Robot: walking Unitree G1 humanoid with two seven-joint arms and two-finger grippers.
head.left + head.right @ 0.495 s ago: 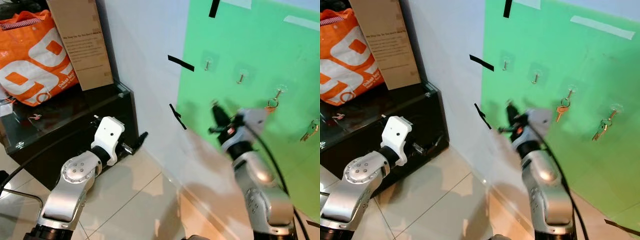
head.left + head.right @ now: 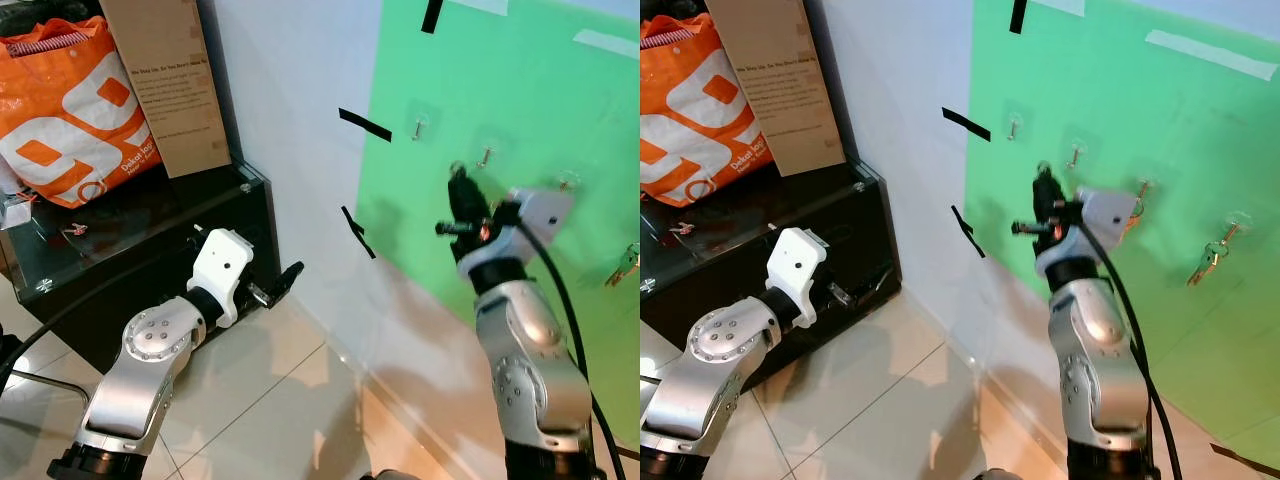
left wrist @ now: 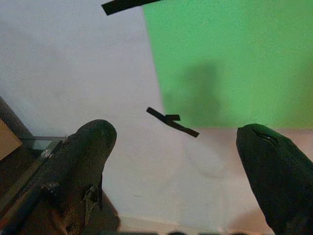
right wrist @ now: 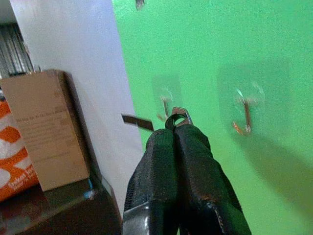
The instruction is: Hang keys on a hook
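Observation:
A green board (image 2: 520,90) on the wall carries a row of small hooks. The first hook (image 2: 417,127) and the second hook (image 2: 486,155) are bare. Keys (image 2: 1137,197) hang on the third, and another bunch of keys (image 2: 1205,260) on the fourth. My right gripper (image 2: 458,180) is raised close to the board, just below and left of the second hook. Its fingers (image 4: 178,161) are shut, with a small metal key ring (image 4: 178,116) poking out at their tips. My left gripper (image 2: 285,278) stands open and low, near the cabinet.
A black glass cabinet (image 2: 150,240) stands at the left with an orange bag (image 2: 70,120) and a cardboard box (image 2: 165,80) on top. Black tape strips (image 2: 363,125) mark the white wall. Beige tiles (image 2: 270,390) cover the floor below.
My right gripper has risen and moved right toward the second hook, still shut on the key ring. The left arm has barely moved.

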